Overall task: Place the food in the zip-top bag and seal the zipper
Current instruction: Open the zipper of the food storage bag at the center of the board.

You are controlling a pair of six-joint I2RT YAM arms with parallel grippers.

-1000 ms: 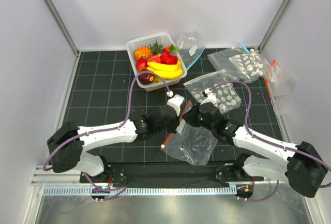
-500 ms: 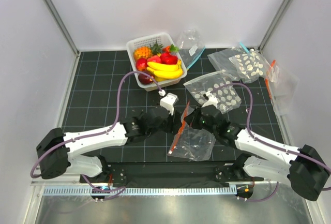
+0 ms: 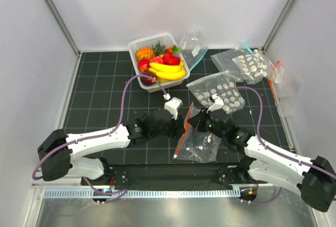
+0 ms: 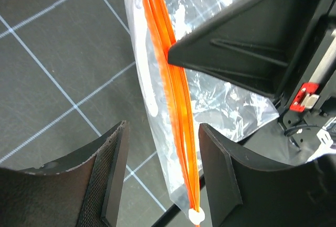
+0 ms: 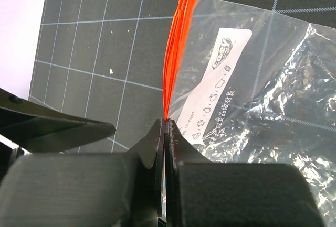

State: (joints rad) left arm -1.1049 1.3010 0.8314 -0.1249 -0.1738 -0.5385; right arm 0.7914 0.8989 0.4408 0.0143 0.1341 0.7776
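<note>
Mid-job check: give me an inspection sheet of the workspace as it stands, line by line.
Surface: black gridded mat.
Job's things: zip-top bag between the two arms, no food seen inside; zipper runs orange-red along its left edge; food is in the white basket at the back.
Clutter: disc-dotted bags at right; blue-strip bag beside the basket; another clear bag at the right edge.
Grippers: left gripper open, a finger on each side of the zipper; right gripper shut on the zipper.
Cables: purple cables loop above both arms; no snag seen.
Surroundings: white walls, metal frame posts.
</note>
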